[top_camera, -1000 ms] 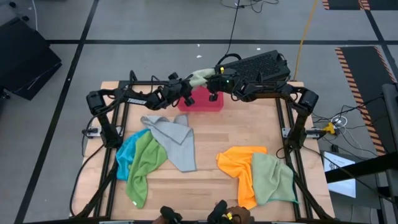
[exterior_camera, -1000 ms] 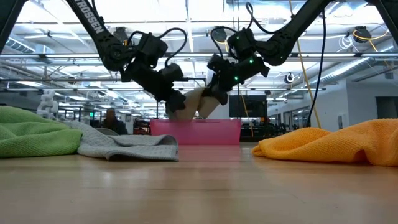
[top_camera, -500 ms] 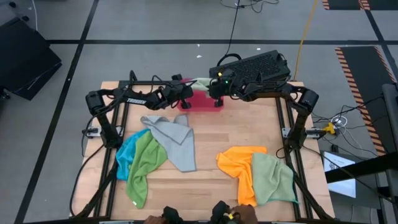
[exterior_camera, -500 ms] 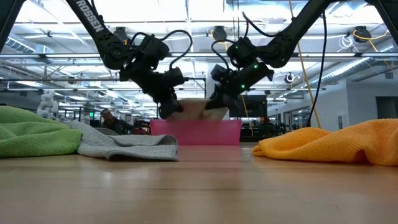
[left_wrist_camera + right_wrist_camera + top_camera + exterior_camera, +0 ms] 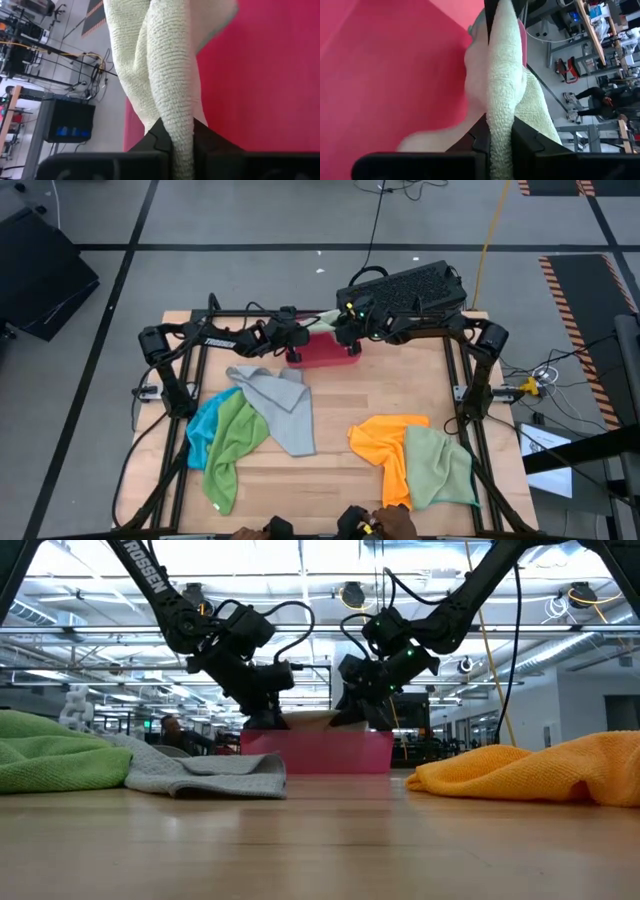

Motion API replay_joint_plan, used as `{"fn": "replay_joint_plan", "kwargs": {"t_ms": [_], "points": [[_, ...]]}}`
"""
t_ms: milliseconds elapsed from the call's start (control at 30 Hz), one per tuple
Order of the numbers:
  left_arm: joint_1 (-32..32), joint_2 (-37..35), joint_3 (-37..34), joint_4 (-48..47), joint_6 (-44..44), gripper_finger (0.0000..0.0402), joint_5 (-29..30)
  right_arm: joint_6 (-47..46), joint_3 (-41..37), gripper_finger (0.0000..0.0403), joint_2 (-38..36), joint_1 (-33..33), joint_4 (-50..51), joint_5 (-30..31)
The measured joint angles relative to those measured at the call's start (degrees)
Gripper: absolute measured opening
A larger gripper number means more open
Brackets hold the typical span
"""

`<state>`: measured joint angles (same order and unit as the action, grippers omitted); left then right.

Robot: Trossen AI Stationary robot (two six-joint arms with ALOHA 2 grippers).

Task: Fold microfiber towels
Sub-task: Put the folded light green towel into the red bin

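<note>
A pale cream-green microfiber towel (image 5: 322, 319) hangs bunched between my two grippers over the pink-red tray (image 5: 327, 357) at the table's far middle. In the low view the towel (image 5: 308, 720) shows just above the tray's rim (image 5: 320, 736). My left gripper (image 5: 293, 342) is shut on the towel's left end. My right gripper (image 5: 346, 332) is shut on its right end. Both wrist views show the towel stretching away over the red tray floor (image 5: 260, 75) (image 5: 385, 65). My left gripper pinches a bunched, rolled fold of the towel (image 5: 183, 131) between its two fingers (image 5: 156, 139), several layers thick. It comes slanting down from the table's left. My right gripper pinches a thick fold of the towel (image 5: 500, 127) between its two fingers (image 5: 479, 136). It comes slanting down from the table's right.
A grey towel (image 5: 282, 406), a blue one (image 5: 203, 430) and a green one (image 5: 236, 446) lie heaped at the near left. An orange towel (image 5: 384, 442) and a light green one (image 5: 441, 466) lie at the near right. Bare wood lies between the heaps.
Both grippers have come down toward the tray with the towel and rolled their wrists. The towel, which hung in a fold between them above the tray, has sunk to the tray's rim.
</note>
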<state>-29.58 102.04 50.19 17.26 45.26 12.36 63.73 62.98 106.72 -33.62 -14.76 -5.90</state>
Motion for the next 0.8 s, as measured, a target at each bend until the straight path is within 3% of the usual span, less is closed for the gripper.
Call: {"fn": "replay_joint_plan", "kwargs": {"t_ms": [167, 467, 667, 800], "points": [[0.0, 0.0, 0.0, -1.2, 1.2, 0.0024, 0.0, -3.2, 0.0, 0.0067, 0.0, -0.1, 0.0, -0.6], [-0.1, 0.0, -0.1, -1.9, 3.2, 0.0022, 0.0, -16.8, 0.3, 0.0144, -0.4, -2.7, 0.5, -9.7], [-0.1, 0.0, -0.1, -2.2, 3.3, 0.0023, -0.1, -29.5, 0.3, 0.0150, -1.4, -5.1, 0.6, -18.9], [-0.1, 0.0, -0.1, -2.2, 3.8, 0.0037, -0.3, -44.7, 0.4, 0.0136, -2.3, -6.4, -4.1, -24.6]]}}
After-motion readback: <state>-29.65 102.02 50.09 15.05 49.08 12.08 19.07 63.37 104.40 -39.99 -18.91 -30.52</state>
